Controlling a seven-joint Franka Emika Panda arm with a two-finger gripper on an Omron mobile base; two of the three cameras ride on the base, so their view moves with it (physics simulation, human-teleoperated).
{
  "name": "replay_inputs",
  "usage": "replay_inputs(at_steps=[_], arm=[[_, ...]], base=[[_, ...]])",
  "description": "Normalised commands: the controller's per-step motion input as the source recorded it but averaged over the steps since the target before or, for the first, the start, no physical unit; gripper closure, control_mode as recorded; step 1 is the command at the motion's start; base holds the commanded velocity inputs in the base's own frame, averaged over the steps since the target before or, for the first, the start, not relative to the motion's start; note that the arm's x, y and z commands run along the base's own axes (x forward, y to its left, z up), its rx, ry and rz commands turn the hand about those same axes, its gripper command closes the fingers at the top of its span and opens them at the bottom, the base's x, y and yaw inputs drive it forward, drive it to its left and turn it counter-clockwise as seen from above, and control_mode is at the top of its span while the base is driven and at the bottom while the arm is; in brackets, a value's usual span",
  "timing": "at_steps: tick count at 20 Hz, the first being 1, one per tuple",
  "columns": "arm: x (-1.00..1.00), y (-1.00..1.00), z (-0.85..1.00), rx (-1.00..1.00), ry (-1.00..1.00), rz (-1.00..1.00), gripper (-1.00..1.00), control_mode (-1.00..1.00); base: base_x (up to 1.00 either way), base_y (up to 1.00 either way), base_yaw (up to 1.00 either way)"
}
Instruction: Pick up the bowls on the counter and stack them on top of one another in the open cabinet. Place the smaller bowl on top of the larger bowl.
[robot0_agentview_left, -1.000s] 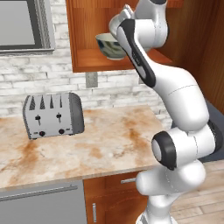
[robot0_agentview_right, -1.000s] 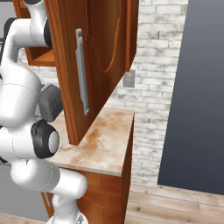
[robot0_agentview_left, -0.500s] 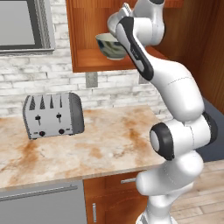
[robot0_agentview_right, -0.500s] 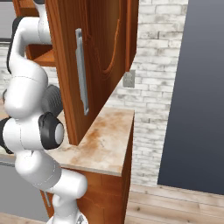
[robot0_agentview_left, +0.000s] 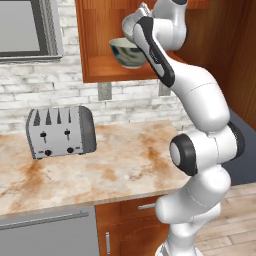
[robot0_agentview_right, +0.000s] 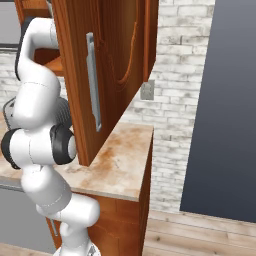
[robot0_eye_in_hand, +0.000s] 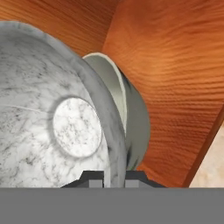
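Note:
My gripper (robot0_eye_in_hand: 113, 176) is shut on the rim of the smaller bowl (robot0_eye_in_hand: 52, 127), a whitish-grey marbled bowl seen tilted and from very close. Right behind it is the pale grey-green inside of the larger bowl (robot0_eye_in_hand: 131, 118), against the wooden wall of the open cabinet (robot0_eye_in_hand: 175, 78). In the left base view the blotched larger bowl (robot0_agentview_left: 127, 52) is inside the open cabinet (robot0_agentview_left: 100, 30), on its shelf floor. My gripper (robot0_agentview_left: 132, 30) is directly over it, largely hidden by the forearm. The counter (robot0_agentview_left: 125, 165) lies below.
A silver toaster (robot0_agentview_left: 60, 132) stands at the left of the counter under a microwave (robot0_agentview_left: 25, 25). The cabinet's open door (robot0_agentview_right: 115, 75) juts out over the counter's right end (robot0_agentview_right: 125, 160). A dark panel (robot0_agentview_right: 225, 100) stands further right.
The arm's elbow and forearm have swung a little. The hand and the bowls stay at about the same spot in the cabinet.

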Motion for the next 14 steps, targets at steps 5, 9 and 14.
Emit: replay_inputs(at_steps=[5,9,14], arm=[[0.22,0.02,-0.11,0.05,0.00,0.01,1.00,-1.00],[0.25,0.03,-0.11,0.04,0.00,0.02,1.00,-1.00],[0.28,0.04,-0.09,0.04,0.00,0.02,1.00,-1.00]], base=[[0.00,0.00,0.00],[0.00,0.00,0.00],[0.00,0.00,0.00]])
